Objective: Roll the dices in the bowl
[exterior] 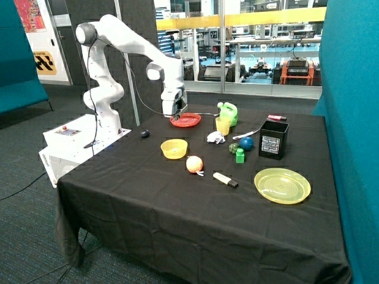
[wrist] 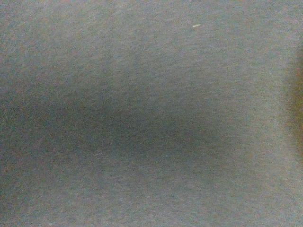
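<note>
**Tool above the bare tablecloth, away from the bowl**

The tool [exterior: 176,118] hovers above the bare tablecloth; its opening cannot be told. The yellow bowl [exterior: 174,148] rests on the tabletop [exterior: 148,195] nearby, nearer the camera. No dice are discernible.

This looks like a robot lab inside a big building. A white robot arm [exterior: 127,53] stands on a white box [exterior: 80,142] next to a table with a black cloth [exterior: 195,201], and toys and dishes are spread out on it like test things. Behind a wide glass wall [exterior: 237,41] there are more machines and work desks [exterior: 278,65], the floor is dark carpet [exterior: 26,154], teal screens [exterior: 352,118] stand at the sides, and a yellow and black warning sign [exterior: 44,62] hangs on the wall.
</note>
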`<state>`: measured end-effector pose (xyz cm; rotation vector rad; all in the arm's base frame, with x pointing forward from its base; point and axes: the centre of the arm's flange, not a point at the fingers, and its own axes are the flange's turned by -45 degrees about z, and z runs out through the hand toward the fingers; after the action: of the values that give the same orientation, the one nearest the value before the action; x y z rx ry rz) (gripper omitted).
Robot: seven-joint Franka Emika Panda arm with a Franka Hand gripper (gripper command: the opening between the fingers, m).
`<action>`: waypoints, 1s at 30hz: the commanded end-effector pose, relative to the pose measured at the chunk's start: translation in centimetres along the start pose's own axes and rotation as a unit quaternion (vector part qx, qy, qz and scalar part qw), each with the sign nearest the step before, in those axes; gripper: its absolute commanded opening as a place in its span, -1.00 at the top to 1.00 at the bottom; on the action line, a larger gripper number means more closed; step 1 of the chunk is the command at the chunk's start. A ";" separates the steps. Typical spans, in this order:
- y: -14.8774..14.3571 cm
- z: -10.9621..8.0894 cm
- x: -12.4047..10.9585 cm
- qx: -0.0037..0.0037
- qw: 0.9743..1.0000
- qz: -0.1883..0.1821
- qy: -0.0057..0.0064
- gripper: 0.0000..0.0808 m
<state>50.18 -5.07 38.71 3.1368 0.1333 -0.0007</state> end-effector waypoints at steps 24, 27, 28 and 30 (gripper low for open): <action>10.7 -4.2 2.3 0.001 0.982 0.189 0.000 1.00; 11.4 -4.6 2.9 0.001 0.982 0.190 0.000 1.00; 11.5 -4.8 3.1 0.001 0.982 0.191 0.000 1.00; 11.7 -5.0 3.3 0.001 0.982 0.190 0.000 1.00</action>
<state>53.07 -14.23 42.67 3.1094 -0.4083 0.0005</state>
